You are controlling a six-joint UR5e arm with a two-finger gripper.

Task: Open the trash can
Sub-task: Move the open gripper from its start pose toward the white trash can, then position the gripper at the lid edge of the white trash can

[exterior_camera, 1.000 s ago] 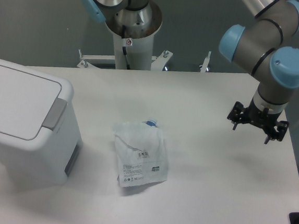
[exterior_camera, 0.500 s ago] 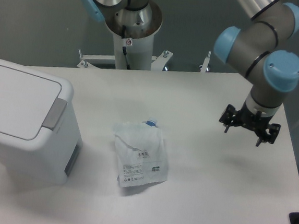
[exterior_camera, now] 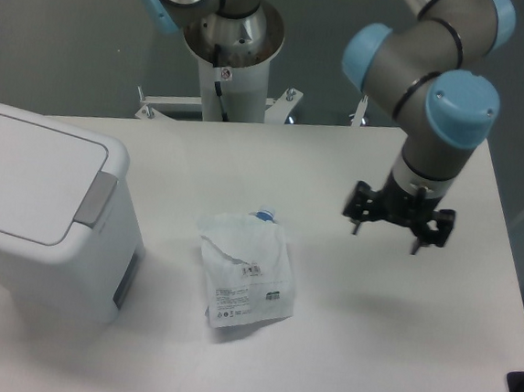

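Note:
The trash can (exterior_camera: pixel 39 222) is a large white boxy bin at the table's left edge. Its flat lid is down, and a grey push tab (exterior_camera: pixel 94 202) sits on the lid's right side. My gripper (exterior_camera: pixel 385 236) hangs above the table's right half, far to the right of the bin. Its two black fingers point down, spread wide apart with nothing between them.
A white crinkled plastic pouch (exterior_camera: pixel 244 271) with a printed label and a blue cap lies mid-table between the bin and the gripper. The arm's base column (exterior_camera: pixel 228 65) stands behind the table's back edge. The white table (exterior_camera: pixel 368 352) ends close on the right.
The gripper has travelled left across the table toward the pouch and bin, staying open. Bin and pouch have not moved.

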